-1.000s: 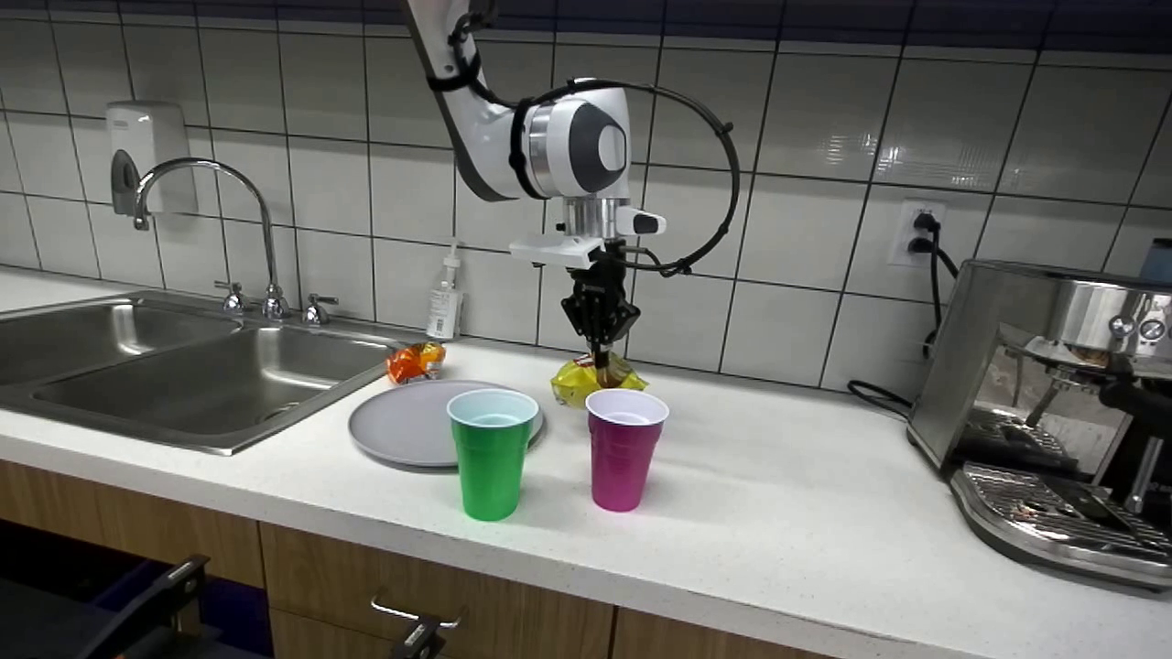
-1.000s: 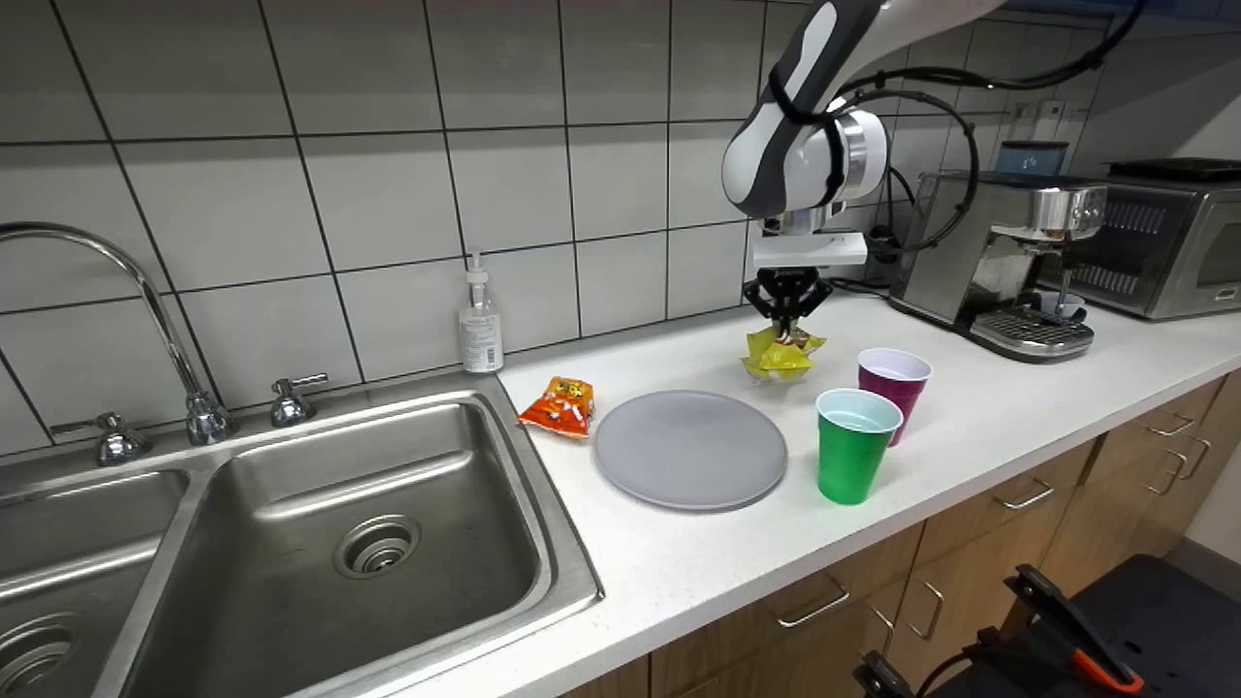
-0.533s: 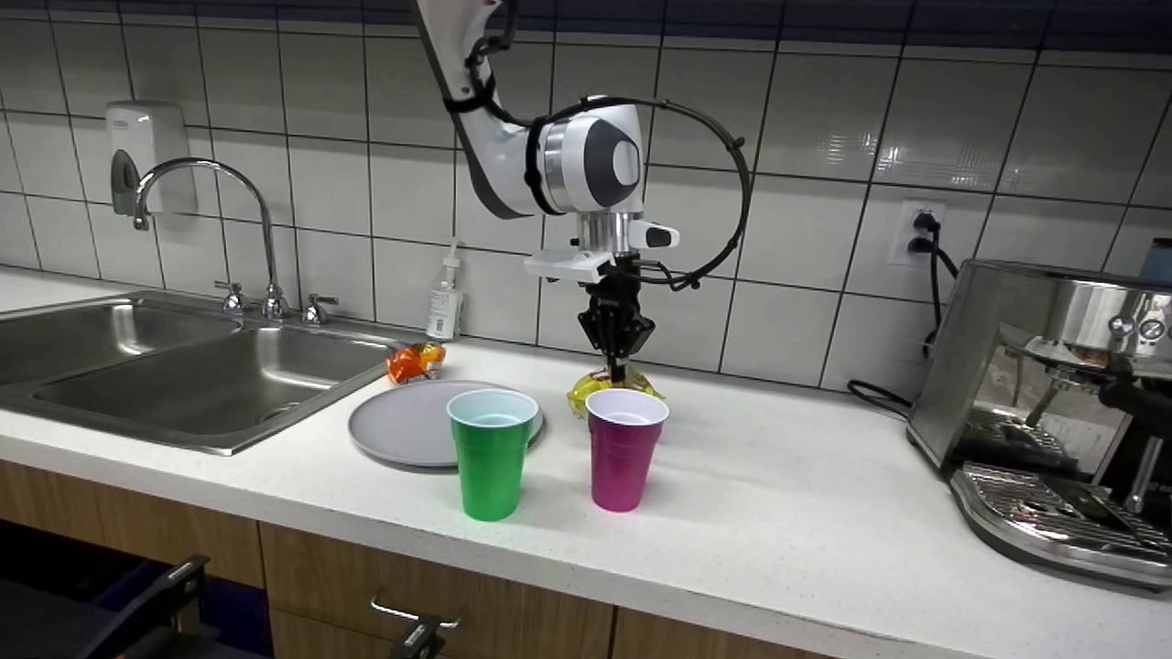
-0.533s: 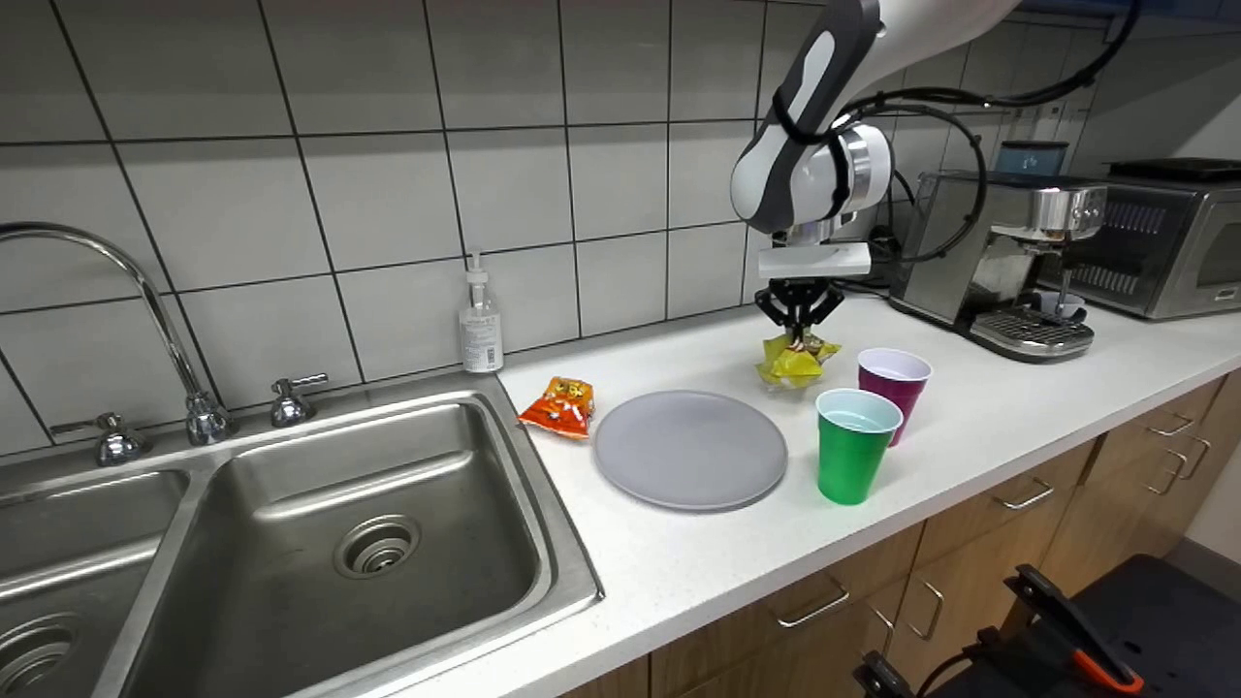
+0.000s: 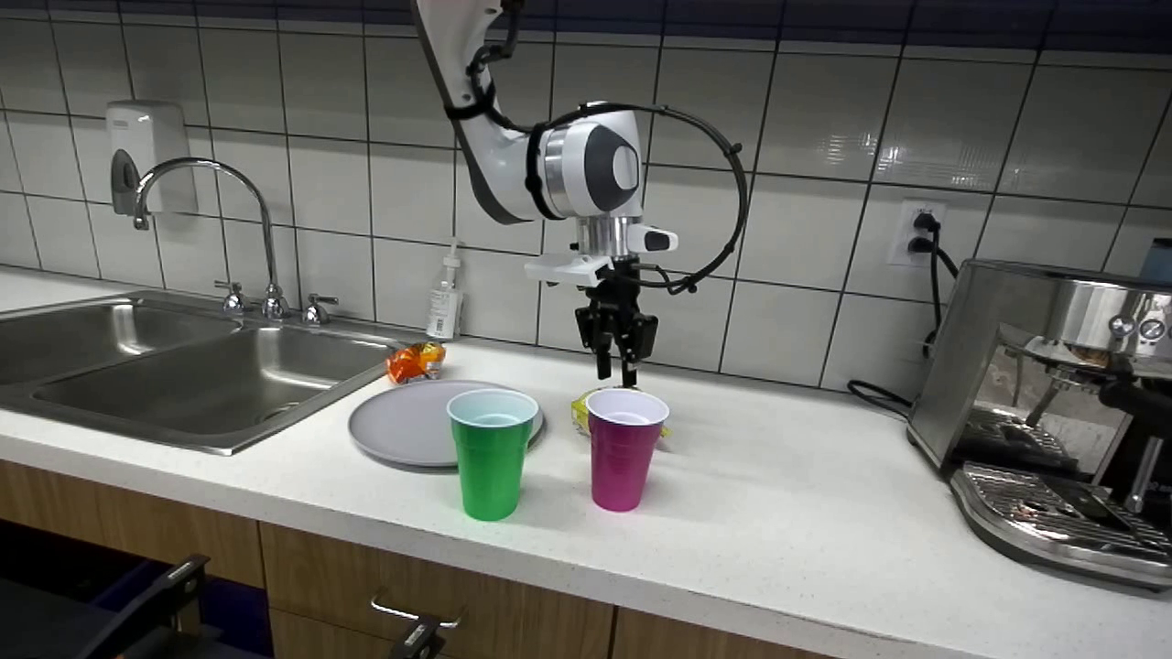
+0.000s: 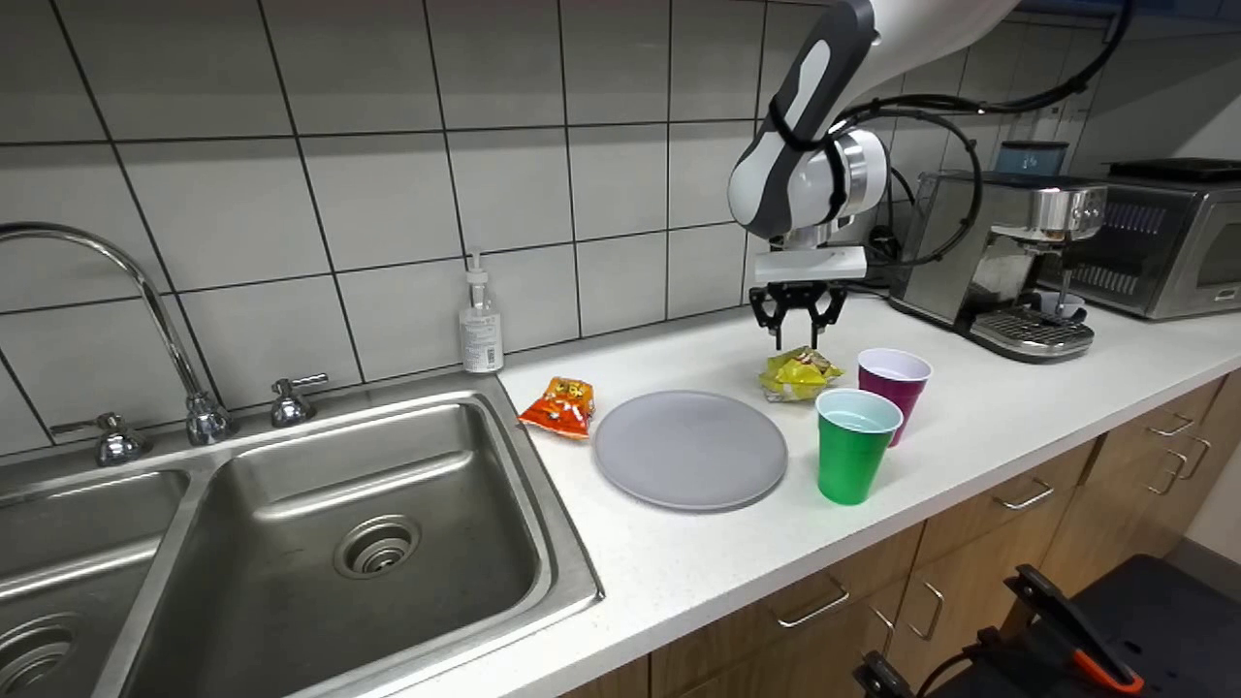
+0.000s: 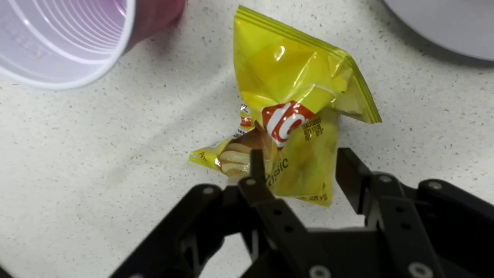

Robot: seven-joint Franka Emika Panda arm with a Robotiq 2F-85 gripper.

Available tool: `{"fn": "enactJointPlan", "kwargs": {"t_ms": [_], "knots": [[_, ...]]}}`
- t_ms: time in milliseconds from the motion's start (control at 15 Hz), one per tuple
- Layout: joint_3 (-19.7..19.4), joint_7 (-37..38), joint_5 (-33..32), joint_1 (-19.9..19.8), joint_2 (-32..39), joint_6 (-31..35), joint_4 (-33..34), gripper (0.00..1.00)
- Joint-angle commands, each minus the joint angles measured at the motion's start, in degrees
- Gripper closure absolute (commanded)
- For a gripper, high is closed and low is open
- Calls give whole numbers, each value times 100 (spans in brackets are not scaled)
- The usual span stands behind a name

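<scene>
Bag (image 7: 293, 110) — lengthwise up wrist view

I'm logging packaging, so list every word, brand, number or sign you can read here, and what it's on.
"ssic": yellow bag, wrist view; the word's start is unclear.
White letters on its red emblem: creased, not certain.
"15AUG", seemingly: start of the stamped code on that bag; the rest is too small.
Bag's edge and corner print: blurred.
Orange bag, pump bottle: print too small.
Magenta cup: faint raised marking, unreadable.
</scene>
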Motion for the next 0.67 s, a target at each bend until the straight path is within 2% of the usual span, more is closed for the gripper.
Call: {"fn": "enactJointPlan", "kwargs": {"t_ms": [0,133,600], "knots": [[-56,136,-247,80,-92,-164,54,15],[-63,79,-351,102,-195,-183,-3,1],[40,-222,-691,80,-853,-190,-479,0]]}}
